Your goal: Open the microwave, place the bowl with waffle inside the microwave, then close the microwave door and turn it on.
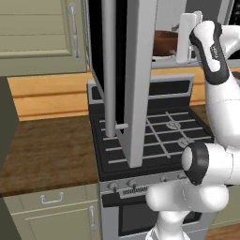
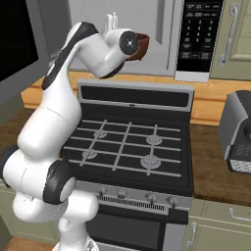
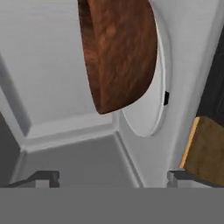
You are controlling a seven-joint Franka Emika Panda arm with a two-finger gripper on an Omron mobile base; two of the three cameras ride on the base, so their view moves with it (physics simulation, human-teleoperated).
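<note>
Grey microwave [image 3: 57,87] walls surround the gripper [image 3: 113,177], whose fingertips stand spread and empty. Just ahead, the reddish-brown bowl [image 3: 120,52] sits inside on the white turntable [image 3: 151,118]. Behind the gripper, the microwave door [image 1: 138,79] hangs open over the stove [image 1: 159,136].

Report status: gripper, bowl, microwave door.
Gripper open, empty, at the microwave cavity. Bowl inside, released. Microwave door wide open over the stove; arm inside blocks closing.
</note>
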